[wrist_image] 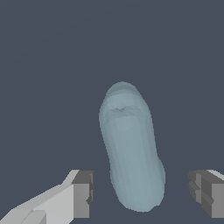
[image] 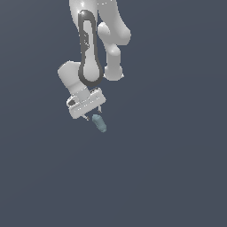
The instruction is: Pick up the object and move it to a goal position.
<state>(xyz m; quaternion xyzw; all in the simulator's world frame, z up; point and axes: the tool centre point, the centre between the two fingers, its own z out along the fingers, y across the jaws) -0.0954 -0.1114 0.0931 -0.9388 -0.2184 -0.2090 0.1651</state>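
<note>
between the spread fingers of the white pincer (wrist_image: pixel 142 199) lies a small matte teal capsule (wrist_image: pixel 131 148), untouched. looks light, stiff, maybe slippery on its rounded ends; grip the straight middle.

white tool (image: pixel 93 114) hangs just above the capsule (image: pixel 99 123) (pale teal, lying tilted), fingers parted

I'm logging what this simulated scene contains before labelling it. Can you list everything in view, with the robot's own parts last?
capsule: one, pale blue-grey, lying on the floor just below the pincer in the exterior view; in the wrist view it sits between the two fingers, untouched.
floor: one, plain dark slate-blue, filling the background.
arm: one, white with a dark band, coming down from the top of the exterior view.
pincer: one, white with grey fingertips, open, astride the capsule.
</note>
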